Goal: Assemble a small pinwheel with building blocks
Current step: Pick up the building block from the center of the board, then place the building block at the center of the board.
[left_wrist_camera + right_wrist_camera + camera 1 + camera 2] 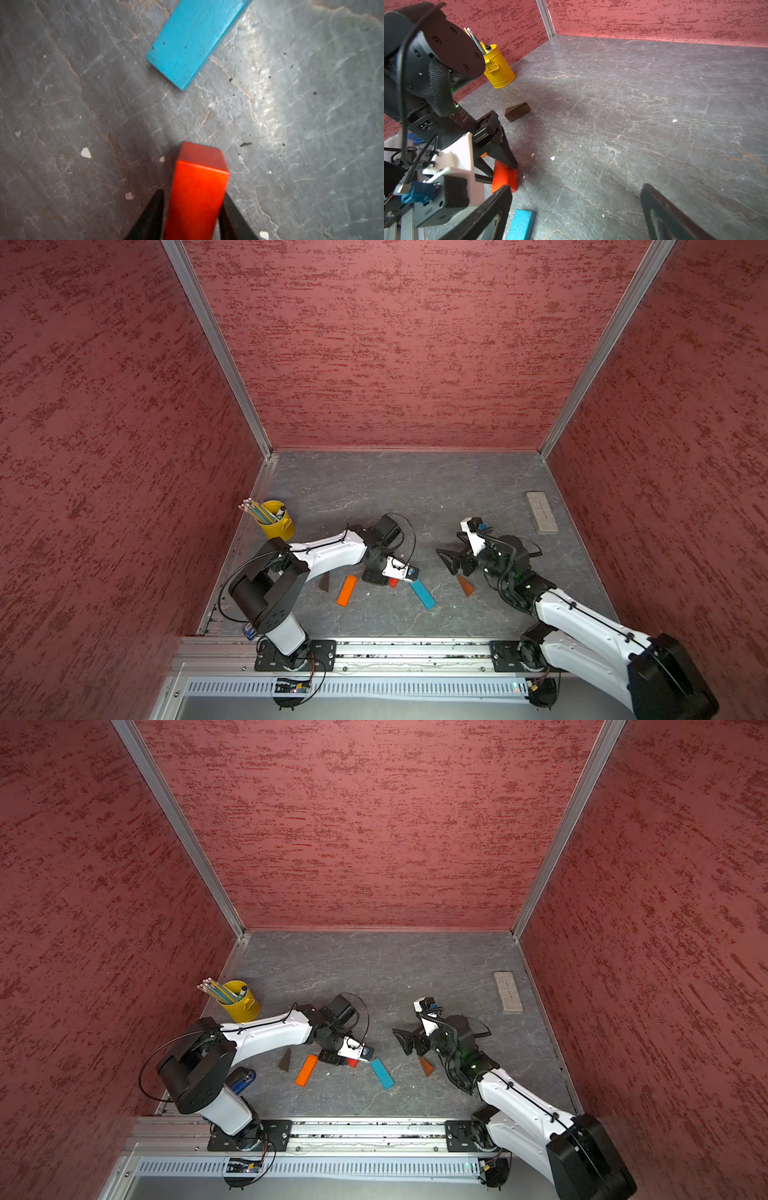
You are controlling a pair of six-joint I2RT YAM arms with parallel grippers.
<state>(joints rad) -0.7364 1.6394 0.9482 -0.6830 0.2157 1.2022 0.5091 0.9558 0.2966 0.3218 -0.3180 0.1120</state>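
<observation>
Two tools: your left tool (193,193) clamps the red cube (199,178) on the surface (83,104) near the blue bar (195,41); right tool (576,187) gapes empty. Looks light, rigid, slick, so squeeze its flat sides.

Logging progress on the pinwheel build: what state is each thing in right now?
left gripper: closed on the red cube.
red cube: gripped, resting on the table.
right gripper: open, empty.
blue bar: lying flat, loose.
orange bar: lying flat, loose.
dark brown wedge: lying loose.
orange-brown wedge: lying loose.
yellow cup: upright, holding pencils.
grey block: lying flat.
</observation>
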